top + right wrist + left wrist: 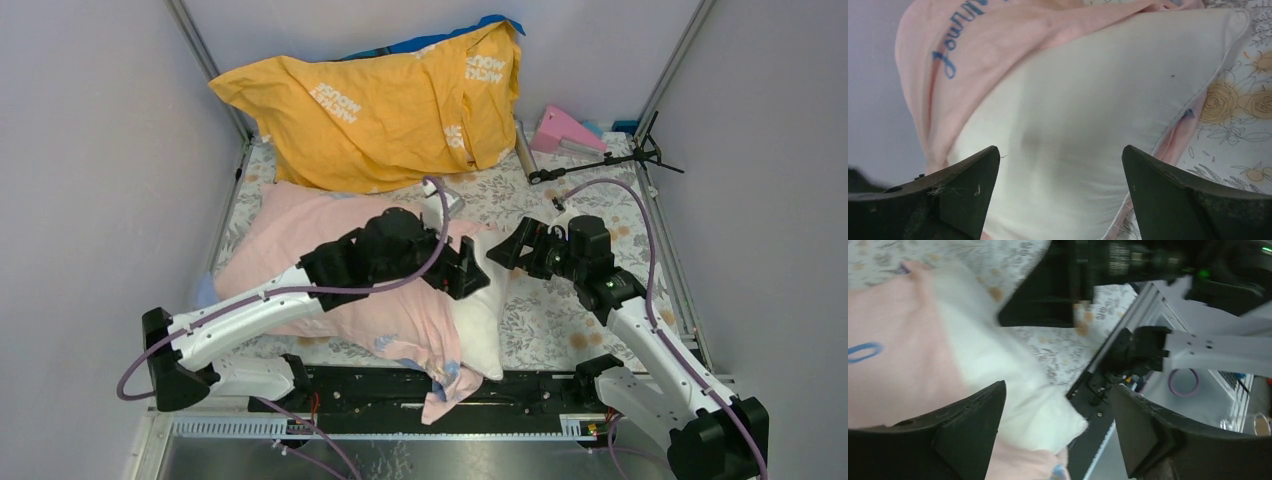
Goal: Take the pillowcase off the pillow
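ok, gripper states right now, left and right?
Left gripper: open, gripping nothing.
Right gripper: open, empty, facing the plump white pillow.

Enclosure: plain pale grey-lilac walls (80,150) left, far, right. Metal posts (203,60) at far corners. Floral-print sheet (560,310) spread flat between. Light even, diffuse.

My two arms (245,312) are white shells on black joints (395,245), purple cables (651,245) trailing, with black wedge fingers (953,195).
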You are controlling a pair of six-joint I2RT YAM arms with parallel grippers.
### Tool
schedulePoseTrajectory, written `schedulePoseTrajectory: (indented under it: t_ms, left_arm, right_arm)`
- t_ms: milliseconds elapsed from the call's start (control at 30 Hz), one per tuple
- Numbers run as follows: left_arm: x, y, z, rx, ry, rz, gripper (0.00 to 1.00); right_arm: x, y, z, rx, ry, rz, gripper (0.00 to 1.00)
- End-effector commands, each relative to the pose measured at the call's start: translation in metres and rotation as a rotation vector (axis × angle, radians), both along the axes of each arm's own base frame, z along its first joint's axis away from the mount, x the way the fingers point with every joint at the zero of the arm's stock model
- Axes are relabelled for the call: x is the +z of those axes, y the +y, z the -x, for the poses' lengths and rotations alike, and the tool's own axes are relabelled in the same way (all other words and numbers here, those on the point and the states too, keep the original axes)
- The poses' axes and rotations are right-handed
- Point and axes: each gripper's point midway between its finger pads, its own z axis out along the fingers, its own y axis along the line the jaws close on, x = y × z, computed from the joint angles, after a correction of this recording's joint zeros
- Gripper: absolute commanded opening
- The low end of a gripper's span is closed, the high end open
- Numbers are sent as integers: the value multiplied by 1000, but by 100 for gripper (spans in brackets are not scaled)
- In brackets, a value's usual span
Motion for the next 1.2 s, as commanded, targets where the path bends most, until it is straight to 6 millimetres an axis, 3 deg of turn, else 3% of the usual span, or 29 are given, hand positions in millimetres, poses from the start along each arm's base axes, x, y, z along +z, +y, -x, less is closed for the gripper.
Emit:
schedulePoseTrajectory:
  t_ms: [0,167,267,367,500,567,633,700,733,767,800,833,967,1067,1167]
  left_arm:
    - [48,4,-13,119,-218,-58,86]
    - [44,43,-33,300,-235,-204,87]
    - [40,50,-41,354,-243,-251,87]
    - [23,40,-43,328,-221,-307,87]
    - [-10,9,-37,194,-155,-341,85]
    - [-25,2,-41,182,-114,-360,78]
    - [-39,7,-52,222,-77,-391,71]
    - [-49,21,-64,277,-47,-410,63]
    - [-51,29,-70,311,-38,-410,59]
    - [-53,39,-75,346,-33,-409,55]
    - [-55,50,-81,390,-29,-410,51]
    - [-57,63,-86,438,-27,-409,46]
    - [-70,110,-101,599,5,-363,28]
    - [-85,136,-102,664,63,-266,17]
    - [-99,164,-101,758,91,-225,10]
  right_arm:
    - [-7,-14,2,-58,3,47,100]
    - [-19,-19,11,-35,23,99,100]
    - [-31,-13,15,2,62,91,100]
    - [-31,5,25,81,107,-11,100]
    - [-40,17,31,119,146,-63,97]
    - [-49,19,36,132,176,-56,94]
    - [-59,21,38,138,202,-59,88]
    - [-63,22,40,141,214,-70,77]
    - [-64,22,40,141,215,-71,62]
    - [-66,21,39,137,208,-64,29]
    - [-69,18,35,120,200,-39,4]
    - [-72,12,30,86,198,3,0]
    - [-64,-29,0,-111,123,219,0]
    - [-37,-74,-19,-321,12,364,0]
    - [-9,-116,-25,-519,-91,461,0]
